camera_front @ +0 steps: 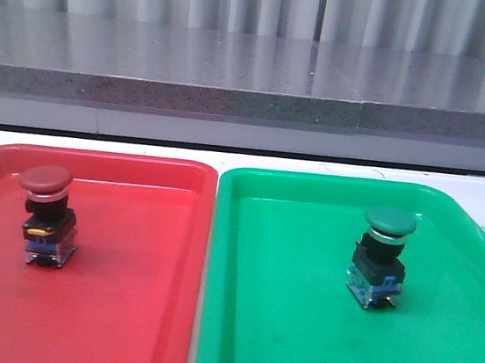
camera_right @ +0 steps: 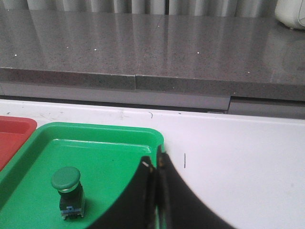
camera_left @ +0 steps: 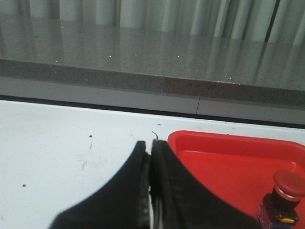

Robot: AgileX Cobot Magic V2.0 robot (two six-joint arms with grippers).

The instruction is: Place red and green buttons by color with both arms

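Front view, red tray: it is seen lying on the white worktop, on the left, its long edge just beside the green tray.
Front view, red button: it is seen standing upright inside the red tray, towards that tray's left side, cap uppermost, with a silver collar, black body and bluish clear base.
Front view, green tray: it is laid on the right, alongside the red tray.
Front view, green button: it is set upright inside the green tray, right of that tray's middle, cap up.
Front view, background: a grey stone ledge is seen behind the worktop; no arm is shown here.
Left wrist view, left gripper: its two black fingers are pressed together with nothing between them, and it is held over the white worktop just beside the red tray's corner.
Left wrist view, red button: it is seen upright in the red tray, well apart from the gripper.
Right wrist view, right gripper: its fingers are closed against each other, holding nothing, at the green tray's rim.
Right wrist view, green button: it is seen upright in the green tray, apart from the gripper.
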